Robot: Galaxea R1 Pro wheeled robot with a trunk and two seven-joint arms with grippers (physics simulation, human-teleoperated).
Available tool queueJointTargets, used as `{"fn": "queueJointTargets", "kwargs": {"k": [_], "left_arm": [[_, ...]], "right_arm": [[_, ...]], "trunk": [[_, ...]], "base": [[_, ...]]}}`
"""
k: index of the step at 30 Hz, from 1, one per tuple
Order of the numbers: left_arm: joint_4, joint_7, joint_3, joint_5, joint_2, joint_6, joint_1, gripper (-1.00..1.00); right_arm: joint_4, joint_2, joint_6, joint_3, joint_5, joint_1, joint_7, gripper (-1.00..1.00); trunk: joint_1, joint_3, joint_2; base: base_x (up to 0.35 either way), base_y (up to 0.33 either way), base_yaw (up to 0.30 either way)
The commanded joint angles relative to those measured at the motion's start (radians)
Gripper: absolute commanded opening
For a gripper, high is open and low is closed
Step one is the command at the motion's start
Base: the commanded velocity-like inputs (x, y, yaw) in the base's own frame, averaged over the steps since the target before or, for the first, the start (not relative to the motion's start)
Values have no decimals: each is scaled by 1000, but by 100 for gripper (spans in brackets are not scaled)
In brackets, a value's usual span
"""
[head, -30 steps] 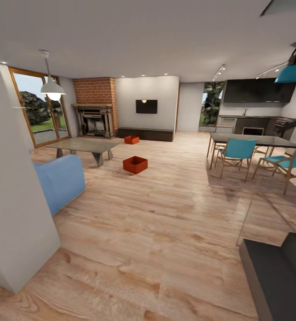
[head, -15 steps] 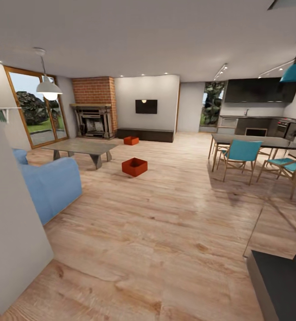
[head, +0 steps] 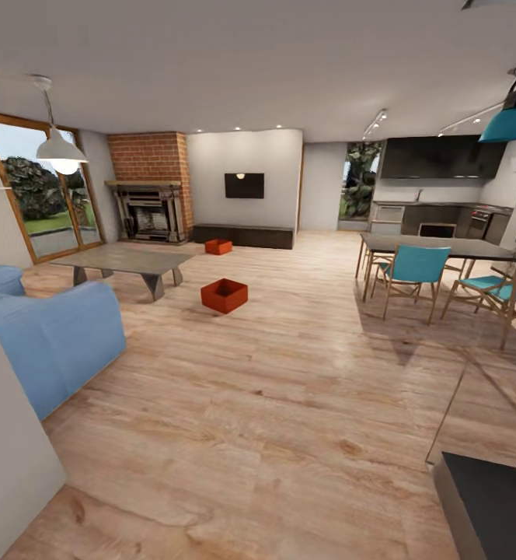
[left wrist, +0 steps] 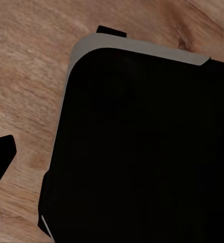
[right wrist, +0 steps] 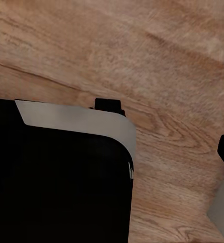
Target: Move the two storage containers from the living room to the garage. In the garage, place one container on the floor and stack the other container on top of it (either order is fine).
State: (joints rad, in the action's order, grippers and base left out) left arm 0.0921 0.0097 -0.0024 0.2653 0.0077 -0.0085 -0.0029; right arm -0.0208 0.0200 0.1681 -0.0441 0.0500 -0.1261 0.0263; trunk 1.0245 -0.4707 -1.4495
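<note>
Both wrists point down at the floor, over the robot's dark base.

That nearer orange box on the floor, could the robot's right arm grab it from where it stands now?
Probably not. The nearer orange box sits far across the wood floor, beside the coffee table. Nothing blocks the way, so the robot would likely have to roll closer first.
</note>
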Motion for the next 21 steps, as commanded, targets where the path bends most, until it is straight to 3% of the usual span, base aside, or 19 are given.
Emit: {"fn": "queueJointTargets", "kwargs": {"k": [1, 12, 21], "left_arm": [[1, 1, -1, 5, 0, -1, 0, 100], [0, 1, -1, 5, 0, -1, 0, 100], [0, 1, -2, 5, 0, -1, 0, 100]], "right_arm": [[-2, 0, 4, -4, 5, -1, 3, 100], [-2, 0, 2, -5, 5, -1, 2, 100], [-2, 0, 2, -5, 6, -1, 1, 100]], "trunk": [[1, -1, 0], [1, -5, 0], [1, -6, 0]], "base": [[321, 0, -235], [321, 0, -247], [321, 0, -41]]}}
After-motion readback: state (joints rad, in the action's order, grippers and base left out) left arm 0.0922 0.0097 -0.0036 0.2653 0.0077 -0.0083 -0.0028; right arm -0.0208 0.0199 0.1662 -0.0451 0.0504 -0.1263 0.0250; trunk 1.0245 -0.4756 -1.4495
